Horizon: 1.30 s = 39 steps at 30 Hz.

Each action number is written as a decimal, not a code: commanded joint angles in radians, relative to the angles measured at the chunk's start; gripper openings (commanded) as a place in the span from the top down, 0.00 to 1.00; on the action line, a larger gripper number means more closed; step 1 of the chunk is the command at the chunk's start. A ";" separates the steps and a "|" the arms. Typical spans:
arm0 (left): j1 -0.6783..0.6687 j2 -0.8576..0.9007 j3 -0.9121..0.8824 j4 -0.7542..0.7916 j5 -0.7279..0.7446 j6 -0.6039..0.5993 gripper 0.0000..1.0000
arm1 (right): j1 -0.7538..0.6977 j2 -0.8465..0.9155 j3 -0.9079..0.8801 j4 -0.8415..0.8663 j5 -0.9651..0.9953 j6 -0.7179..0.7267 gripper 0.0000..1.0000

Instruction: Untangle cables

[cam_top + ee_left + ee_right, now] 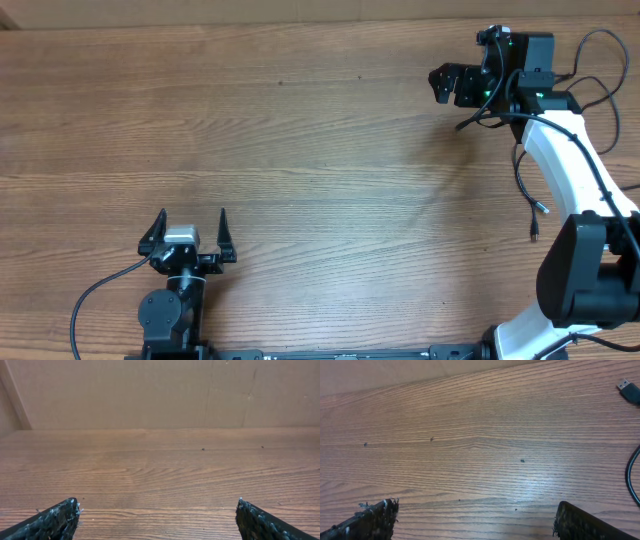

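Counter (300,140): We found bare wood grain across the middle, with nothing lying between the two arms.
Cables (518,178): Thin black cords lay at the far right of the counter, close beside the right arm's white link and well apart from the left arm. One silver-tipped plug end (534,232) pointed toward the near edge. From overhead we could not tell whether the cords crossed or knotted, nor where they parted from the arm's own wiring.
USB plug (629,390): The right wrist view showed it in the upper right corner. A curve of cord (631,477) ran along the right edge below it, and both sat outside the span of the fingers.
Right pincer (440,85): It was spread wide and empty near the far right of the counter, facing left. The cords sat to its side, not beneath it.
Left pincer (192,218): It was spread wide and empty, low by its base at the near edge. We judged it parked there to leave the work area free.
Stage: No cord was gripped, so we judged the untangling not yet begun.
Next move: In our judgement the right arm would need to turn toward the cords.
Risk: The arm's own wiring could be mistaken for them.
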 commanded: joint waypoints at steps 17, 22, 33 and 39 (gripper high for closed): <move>0.006 -0.011 -0.004 -0.001 -0.019 0.019 0.00 | 0.002 -0.003 0.023 0.005 -0.002 0.002 0.00; 0.006 -0.011 -0.004 -0.001 -0.019 0.019 0.00 | 0.001 -0.003 0.023 0.004 0.002 0.002 0.00; 0.006 -0.011 -0.004 -0.001 -0.019 0.019 0.00 | 0.002 -0.079 0.023 -0.003 0.002 0.002 0.00; 0.006 -0.011 -0.004 -0.001 -0.019 0.019 0.00 | 0.002 -0.163 0.023 -0.003 0.002 0.002 0.00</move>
